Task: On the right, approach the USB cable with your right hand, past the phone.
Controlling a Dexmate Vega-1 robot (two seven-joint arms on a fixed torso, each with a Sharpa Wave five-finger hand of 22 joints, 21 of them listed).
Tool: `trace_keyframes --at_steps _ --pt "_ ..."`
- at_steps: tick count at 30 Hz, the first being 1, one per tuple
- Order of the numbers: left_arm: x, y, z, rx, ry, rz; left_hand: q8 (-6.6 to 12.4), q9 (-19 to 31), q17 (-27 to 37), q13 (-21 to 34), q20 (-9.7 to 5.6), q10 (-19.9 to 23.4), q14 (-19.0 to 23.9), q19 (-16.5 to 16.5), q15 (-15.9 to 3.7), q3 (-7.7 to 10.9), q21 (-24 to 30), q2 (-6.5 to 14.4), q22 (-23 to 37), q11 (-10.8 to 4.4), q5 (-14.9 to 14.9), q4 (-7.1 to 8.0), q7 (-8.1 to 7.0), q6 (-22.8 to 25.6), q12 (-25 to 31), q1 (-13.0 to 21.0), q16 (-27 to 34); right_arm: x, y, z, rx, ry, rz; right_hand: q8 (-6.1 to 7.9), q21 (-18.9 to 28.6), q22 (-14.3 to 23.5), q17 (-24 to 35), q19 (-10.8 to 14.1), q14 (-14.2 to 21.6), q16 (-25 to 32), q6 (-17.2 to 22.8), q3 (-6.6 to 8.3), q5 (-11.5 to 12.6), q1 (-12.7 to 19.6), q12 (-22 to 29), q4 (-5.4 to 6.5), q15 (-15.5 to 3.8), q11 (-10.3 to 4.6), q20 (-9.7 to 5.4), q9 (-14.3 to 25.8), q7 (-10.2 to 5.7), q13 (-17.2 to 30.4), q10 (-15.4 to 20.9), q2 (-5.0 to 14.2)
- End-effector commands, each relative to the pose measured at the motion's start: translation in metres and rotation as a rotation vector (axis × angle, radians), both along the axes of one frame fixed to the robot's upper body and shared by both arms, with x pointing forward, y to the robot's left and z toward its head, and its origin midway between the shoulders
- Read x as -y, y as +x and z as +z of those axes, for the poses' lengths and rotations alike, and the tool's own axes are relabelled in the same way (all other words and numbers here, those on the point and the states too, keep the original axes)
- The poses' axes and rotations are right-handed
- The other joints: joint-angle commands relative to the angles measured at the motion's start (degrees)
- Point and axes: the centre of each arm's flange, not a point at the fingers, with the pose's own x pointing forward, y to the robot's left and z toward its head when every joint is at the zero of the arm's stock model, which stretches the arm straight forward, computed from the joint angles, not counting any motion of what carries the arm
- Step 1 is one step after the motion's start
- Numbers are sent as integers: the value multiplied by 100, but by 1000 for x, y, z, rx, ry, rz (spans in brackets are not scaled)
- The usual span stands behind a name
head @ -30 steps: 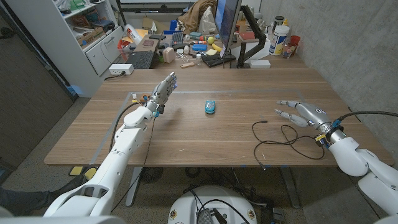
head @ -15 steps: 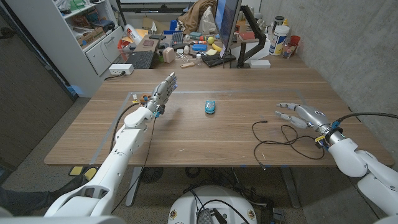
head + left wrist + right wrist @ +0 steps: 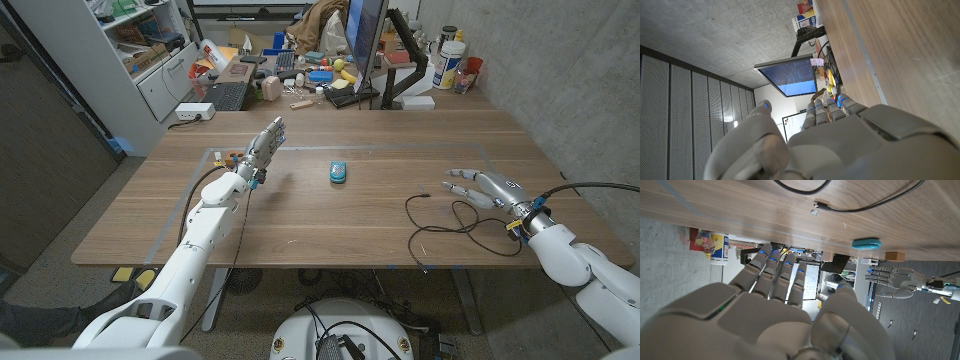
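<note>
Here the right hand hovers open and empty, the black USB cable looped on the counter just beside its fingertips, toward the phone.

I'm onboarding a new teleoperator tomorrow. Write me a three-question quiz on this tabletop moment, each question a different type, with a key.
1. True or false: the right hand grips the USB cable.
2. Which object lies near the table's middle? A) phone B) stapler C) mug
3. Fill in: the left hand holds ____.

Key
1. False; it is open beside the cable's loops, holding nothing.
2. A
3. nothing; its fingers are extended.
</note>
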Motion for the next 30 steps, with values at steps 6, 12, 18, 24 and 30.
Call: trace_keyframes --at_steps 6,12,18,24,30 --pt "1 0 3 10 11 1 24 33 10 29 1 16 -40 -53 -14 -28 9 16 15 -38 -27 -5 8 51 31 51 17 2 2 -10 2 -10 -23 22 -14 24 16 -29 12 -12 39 -8 44 23 -11 -5 -651 -36 -473 26 -44 14 59 36" --pt "0 -2 2 11 16 -3 27 33 11 29 0 15 -38 -54 -14 -32 9 19 15 -45 -30 -5 2 61 31 52 18 3 2 -13 -11 -12 -26 29 -10 25 15 -26 31 -7 69 -7 47 31 -10 -7 -656 -38 -474 27 -44 14 71 43" --pt "0 -4 0 13 15 -1 25 33 11 29 -1 9 -40 -54 -14 -35 9 21 15 -53 -32 -5 5 61 28 55 18 4 1 -16 -7 -1 -31 27 -7 26 15 -24 52 -2 78 -6 50 40 -11 -9 -646 -24 -475 27 -42 14 80 51" --pt "-1 -8 1 30 16 2 23 33 11 29 1 12 -37 -55 -14 -39 9 23 15 -39 -34 -6 7 58 29 58 19 4 2 -17 -1 1 -29 28 -5 27 14 -25 54 -4 90 -6 53 48 -15 -12 -643 -25 -475 27 -33 14 80 56" --pt "-2 -8 -1 29 12 7 22 33 11 29 3 8 -32 -56 -19 -43 9 25 15 -45 -35 -7 1 57 28 60 21 3 1 -18 8 4 -32 24 -3 28 14 -23 55 -6 90 -6 54 56 -19 -15 -651 -11 -473 27 -29 14 78 61"
